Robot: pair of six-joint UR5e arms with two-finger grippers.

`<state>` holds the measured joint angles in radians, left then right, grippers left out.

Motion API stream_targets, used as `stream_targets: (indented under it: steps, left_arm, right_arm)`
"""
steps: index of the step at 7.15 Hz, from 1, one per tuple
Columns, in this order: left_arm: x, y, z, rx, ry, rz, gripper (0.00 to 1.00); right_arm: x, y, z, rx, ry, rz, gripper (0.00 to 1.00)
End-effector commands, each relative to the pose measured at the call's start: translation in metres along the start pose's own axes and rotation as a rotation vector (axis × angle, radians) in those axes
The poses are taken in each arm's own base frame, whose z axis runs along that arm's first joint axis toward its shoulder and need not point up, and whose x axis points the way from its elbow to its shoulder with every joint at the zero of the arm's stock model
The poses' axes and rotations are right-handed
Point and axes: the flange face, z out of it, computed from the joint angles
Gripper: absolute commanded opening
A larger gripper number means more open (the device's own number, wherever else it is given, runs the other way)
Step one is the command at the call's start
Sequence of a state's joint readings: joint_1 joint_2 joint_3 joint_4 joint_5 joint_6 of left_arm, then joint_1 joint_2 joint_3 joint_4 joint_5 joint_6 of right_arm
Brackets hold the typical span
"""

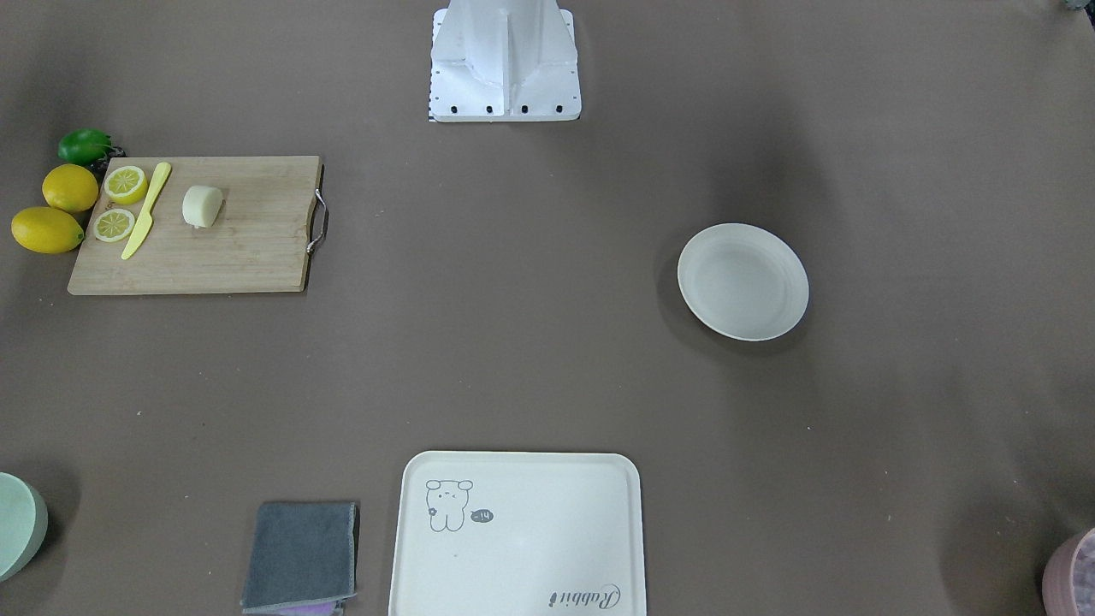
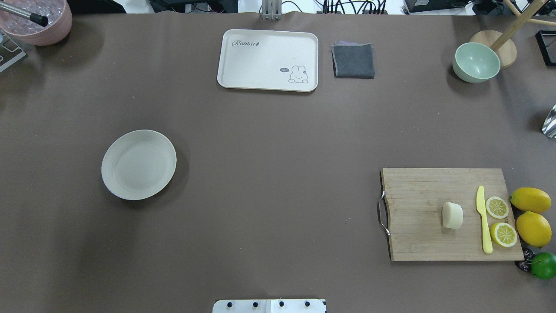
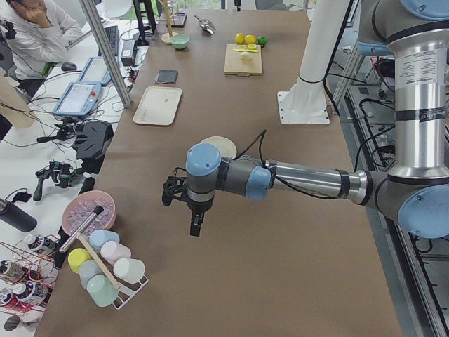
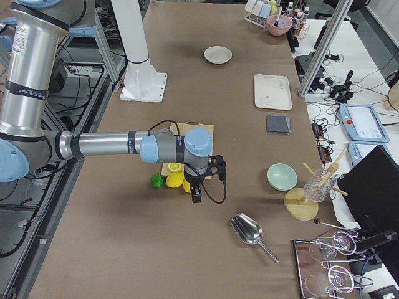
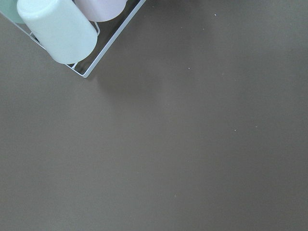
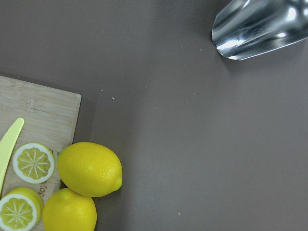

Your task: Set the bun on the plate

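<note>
Bun point(image 2: 452, 215) lies on its side near the middle of the wooden cutting board point(image 2: 417, 191), at the robot's right and well apart from the plate point(image 2: 139, 164).

The brown surface point(image 2: 278, 174) carries everything. The left gripper point(image 3: 195, 226) hangs over bare surface near a wire rack of cups point(image 5: 57, 29). The right gripper point(image 4: 196, 197) hangs just past the lemons point(image 6: 89, 168), near a metal scoop point(image 6: 255, 24). Both show only in the side views, so I cannot tell how either pair of jaws stands.

The cream tray point(image 2: 260, 65) at the far edge reads "Rabbit" in script, beside a small animal drawing. Its speech bubble is too small to read.

The round off-white plate sits at the robot's left with nothing on it.

A yellow knife point(image 2: 483, 219) lies between the bun and two lemon slices point(image 2: 497, 207).
</note>
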<state>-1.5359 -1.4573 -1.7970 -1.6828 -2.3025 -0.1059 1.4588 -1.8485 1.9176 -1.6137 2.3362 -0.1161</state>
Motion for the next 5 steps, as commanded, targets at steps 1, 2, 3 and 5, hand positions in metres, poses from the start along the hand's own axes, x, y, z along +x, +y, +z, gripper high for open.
stream_targets:
  steps: [1,2,3,5]
  left_arm:
    - [0.0003,0.0018,-0.0003,0.008,0.001,0.012,0.98]
    - [0.0003,0.0019,0.0007,0.006,0.001,0.013,0.98]
    - [0.0009,0.001,0.0002,0.008,0.001,0.015,0.98]
    - [0.0038,0.0009,-0.0028,0.015,0.004,0.021,0.98]
  right_arm:
    - [0.0002,0.0,0.0,0.0,0.001,0.001,1.0]
    - [0.0006,0.0001,-0.0004,0.001,0.002,0.002,1.0]
    - [0.0006,0.0001,-0.0004,0.001,0.002,0.002,1.0]
    - [0.0001,-0.0013,-0.0002,0.001,0.002,0.0,1.0]
